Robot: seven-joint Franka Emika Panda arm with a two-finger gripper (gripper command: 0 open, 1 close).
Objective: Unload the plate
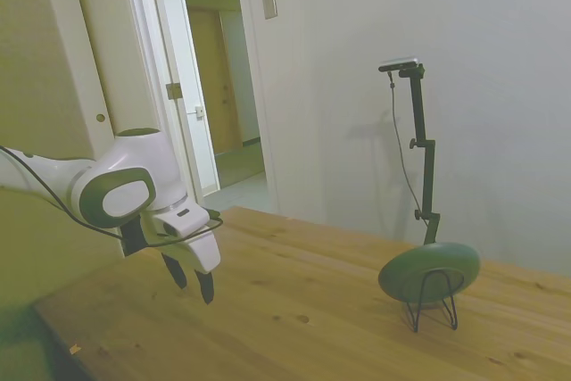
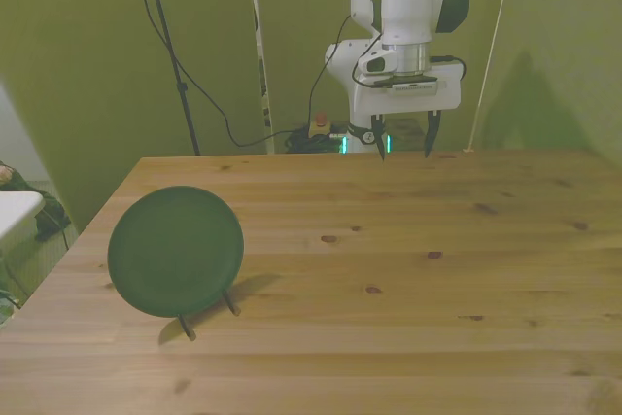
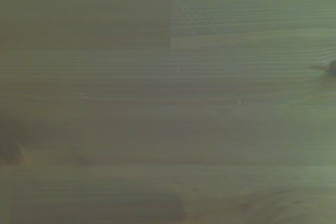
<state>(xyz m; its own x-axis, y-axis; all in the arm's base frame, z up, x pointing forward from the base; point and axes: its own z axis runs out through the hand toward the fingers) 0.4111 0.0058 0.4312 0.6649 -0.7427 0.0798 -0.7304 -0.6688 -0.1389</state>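
Observation:
The dark green plate [image 1: 429, 271] [image 2: 176, 251] leans nearly upright in a thin black wire stand [image 1: 434, 306] [image 2: 207, 314], near the front view's left side of the wooden table. My gripper [image 1: 194, 282] [image 2: 405, 146] hangs above the table's far edge, well apart from the plate. Its two dark fingers point down, spread wide, with nothing between them. The wrist view holds only blurred wood grain [image 3: 168, 108].
The wooden table [image 2: 408, 279] stretches wide between gripper and plate. A doorway [image 1: 219, 86] stands open behind the table in the side view. Cables and a thin stand [image 2: 175, 65] rise behind the table's far edge in the front view.

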